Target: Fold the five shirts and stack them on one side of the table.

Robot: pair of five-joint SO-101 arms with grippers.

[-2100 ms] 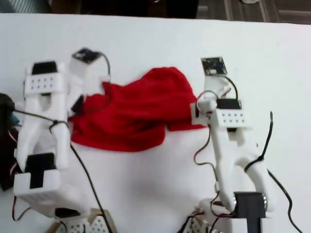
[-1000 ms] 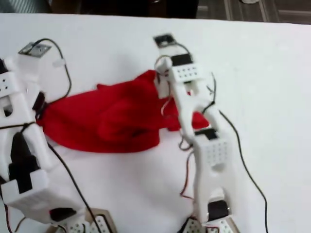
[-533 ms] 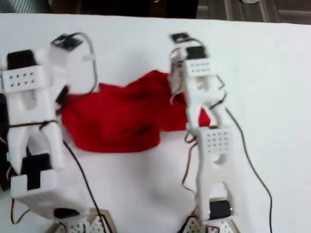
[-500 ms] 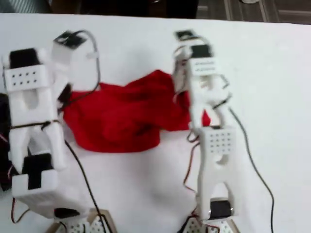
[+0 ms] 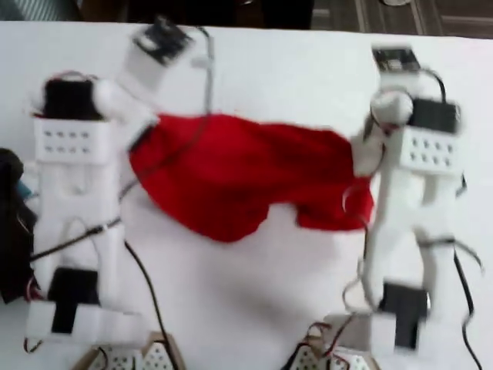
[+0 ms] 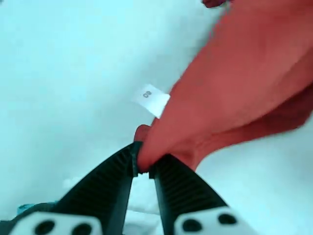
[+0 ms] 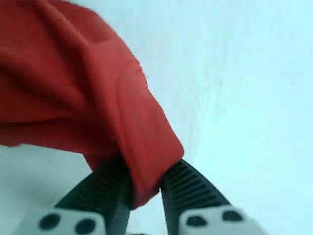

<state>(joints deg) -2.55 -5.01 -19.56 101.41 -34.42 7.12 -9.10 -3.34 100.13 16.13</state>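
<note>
Pinching red shirt (image 5: pixel 246 173) (opposite ends): left gripper (image 6: pixel 145 164), right gripper (image 7: pixel 146 172).

Bunched red cloth shirt (image 5: pixel 239 173) now pulled out wide between left gripper (image 6: pixel 143 159) and right gripper (image 7: pixel 146 169); right gripper swung outward from centre.

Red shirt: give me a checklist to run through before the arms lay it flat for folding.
1. Left gripper shut on the red shirt: ok, cloth is pinched between its fingers.
2. Right gripper shut on the shirt: ok, a fold sits between its fingers.
3. Shirt stretched between both arms: ok in the high view.
4. Cloth smooth: not ok, its near edge sags in a bunch onto the table.
5. Matching corners held: cannot tell; a white tag shows by the left grip.
6. Black cable off the cloth: not ok, it crosses the shirt's edge.
</note>
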